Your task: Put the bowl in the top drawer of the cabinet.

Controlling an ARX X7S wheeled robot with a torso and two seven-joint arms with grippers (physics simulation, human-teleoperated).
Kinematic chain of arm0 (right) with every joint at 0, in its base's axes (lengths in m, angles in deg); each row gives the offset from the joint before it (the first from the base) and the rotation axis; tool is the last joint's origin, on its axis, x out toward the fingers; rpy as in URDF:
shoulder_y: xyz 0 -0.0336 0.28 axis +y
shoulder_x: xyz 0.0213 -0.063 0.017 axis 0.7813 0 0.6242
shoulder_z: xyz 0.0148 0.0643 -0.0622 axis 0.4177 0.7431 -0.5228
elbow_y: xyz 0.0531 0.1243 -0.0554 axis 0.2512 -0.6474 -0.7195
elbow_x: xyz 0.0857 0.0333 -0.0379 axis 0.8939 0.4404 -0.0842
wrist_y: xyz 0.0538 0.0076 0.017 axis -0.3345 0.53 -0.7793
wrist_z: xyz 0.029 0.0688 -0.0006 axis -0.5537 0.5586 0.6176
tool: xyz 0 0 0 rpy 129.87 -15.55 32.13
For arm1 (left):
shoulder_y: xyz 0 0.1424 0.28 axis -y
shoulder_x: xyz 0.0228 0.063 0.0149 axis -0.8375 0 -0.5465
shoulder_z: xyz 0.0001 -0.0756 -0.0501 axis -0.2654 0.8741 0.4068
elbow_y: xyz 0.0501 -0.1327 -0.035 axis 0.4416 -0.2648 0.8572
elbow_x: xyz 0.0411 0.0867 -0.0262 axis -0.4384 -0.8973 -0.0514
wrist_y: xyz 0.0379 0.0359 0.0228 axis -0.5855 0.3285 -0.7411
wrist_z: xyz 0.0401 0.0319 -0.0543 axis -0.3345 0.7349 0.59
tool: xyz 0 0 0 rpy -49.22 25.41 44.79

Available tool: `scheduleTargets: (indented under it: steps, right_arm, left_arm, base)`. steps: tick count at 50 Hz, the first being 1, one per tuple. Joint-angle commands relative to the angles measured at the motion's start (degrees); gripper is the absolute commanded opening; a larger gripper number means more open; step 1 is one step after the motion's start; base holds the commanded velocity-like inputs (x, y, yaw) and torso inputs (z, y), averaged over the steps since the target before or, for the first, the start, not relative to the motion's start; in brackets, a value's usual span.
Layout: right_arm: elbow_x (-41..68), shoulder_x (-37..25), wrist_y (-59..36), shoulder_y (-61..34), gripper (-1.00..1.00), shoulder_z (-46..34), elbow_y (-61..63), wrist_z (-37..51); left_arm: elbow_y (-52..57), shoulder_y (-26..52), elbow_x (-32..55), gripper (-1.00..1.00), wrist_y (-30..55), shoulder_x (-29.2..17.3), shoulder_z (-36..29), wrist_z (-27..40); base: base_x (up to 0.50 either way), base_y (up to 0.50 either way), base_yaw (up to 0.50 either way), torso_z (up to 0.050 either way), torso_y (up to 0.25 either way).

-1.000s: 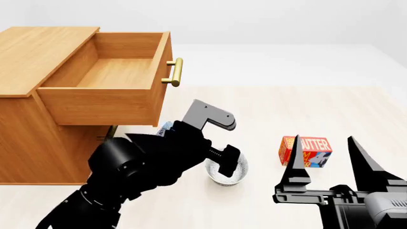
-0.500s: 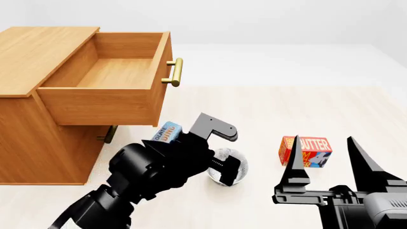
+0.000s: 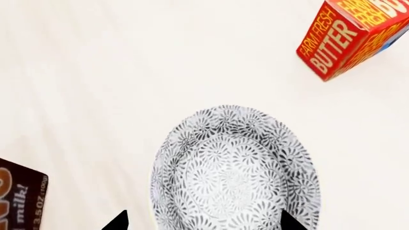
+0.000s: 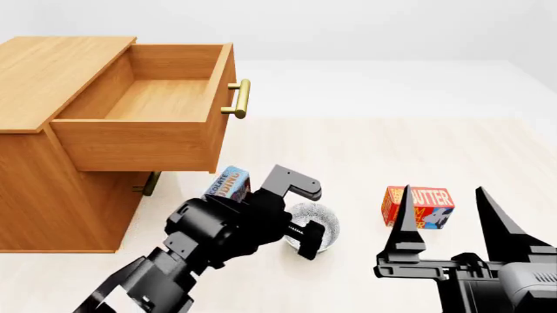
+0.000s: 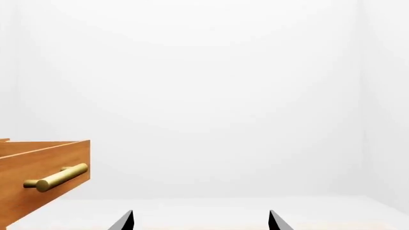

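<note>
The speckled white bowl (image 4: 317, 222) (image 3: 233, 167) sits on the pale floor, partly hidden behind my left gripper (image 4: 304, 214) in the head view. That gripper (image 3: 204, 223) is open and points down at the bowl. One fingertip (image 3: 118, 222) is just outside the rim and the other (image 3: 290, 223) is over the opposite side. The cabinet (image 4: 44, 195) stands at the left. Its top drawer (image 4: 156, 98) is pulled out and empty, brass handle (image 4: 237, 98) (image 5: 56, 177) facing right. My right gripper (image 4: 451, 225) (image 5: 200, 221) is open and holds nothing, low at the right.
A red butter box (image 4: 419, 207) (image 3: 348, 38) lies right of the bowl. A chocolate pudding box (image 4: 228, 184) (image 3: 19, 196) stands between the bowl and the cabinet. The lower drawer's handle (image 4: 150, 184) shows under the open drawer.
My left arm has swung its gripper down and closer over the bowl, uncovering the pudding box behind it. The right arm and the drawer have not moved.
</note>
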Motion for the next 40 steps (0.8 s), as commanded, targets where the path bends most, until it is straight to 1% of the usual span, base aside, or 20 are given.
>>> scheduleTargets:
  steps: [1,2,4,8,10,12,16,19,23,32,40]
  right_arm:
    - [0.0,-0.08,0.19,0.04,1.0,-0.21,-0.06,0.1]
    - [0.0,-0.11,0.18,0.06,1.0,-0.21,-0.01,0.13]
    - [-0.03,-0.14,0.21,0.11,1.0,-0.23,0.03,0.18]
    - [-0.04,-0.17,0.41,0.24,1.0,-0.23,-0.11,0.18]
    - [0.0,-0.18,0.55,0.31,1.0,-0.2,-0.19,0.16]
    - [0.03,-0.18,0.64,0.34,1.0,-0.16,-0.28,0.15]
    - [0.32,-0.32,0.77,0.38,1.0,0.14,-0.37,0.16]
    - [0.43,-0.37,0.83,0.31,1.0,0.18,-0.49,0.14]
    - [0.54,-0.45,0.85,0.21,1.0,0.2,-0.61,0.14]
    - [0.72,-0.65,0.96,0.28,1.0,0.32,-0.55,0.23]
    - [0.68,-0.61,1.46,0.47,1.0,0.24,-0.94,0.18]
  left_arm:
    - [-8.24,1.77,-1.09,1.0,-4.06,2.3,-1.45,-1.89]
    - [-9.95,2.23,-0.78,1.0,-5.15,2.65,-2.11,-1.91]
    - [-13.66,3.83,3.38,1.0,-8.28,2.79,-6.4,-1.07]
    - [-20.15,7.54,16.7,1.0,-15.15,2.81,-19.52,0.76]
    - [-22.23,8.88,23.51,1.0,-18.04,2.81,-26.52,1.41]
    - [-23.29,9.66,28.9,1.0,-20.1,2.81,-32.22,1.82]
    - [-23.69,10.35,35.35,1.0,-22.11,2.82,-39.16,2.07]
    - [-23.5,10.47,37.45,1.0,-22.63,2.82,-41.47,1.92]
    - [-23.56,10.62,38.76,1.0,-22.8,2.82,-42.57,1.63]
    - [-23.54,10.67,39.88,1.0,-23.08,2.82,-43.08,2.01]
    - [-24.8,10.5,42.06,1.0,-22.98,2.82,-42.85,0.73]
  base:
    - [0.0,0.0,0.0,0.0,0.0]
    - [0.0,0.0,0.0,0.0,0.0]
    - [0.0,0.0,0.0,0.0,0.0]
    - [0.0,0.0,0.0,0.0,0.0]
    - [0.0,0.0,0.0,0.0,0.0]
    - [0.0,0.0,0.0,0.0,0.0]
    - [0.0,0.0,0.0,0.0,0.0]
    - [0.0,0.0,0.0,0.0,0.0]
    - [0.0,0.0,0.0,0.0,0.0]
    - [0.0,0.0,0.0,0.0,0.0]
    - [0.0,0.0,0.0,0.0,0.0]
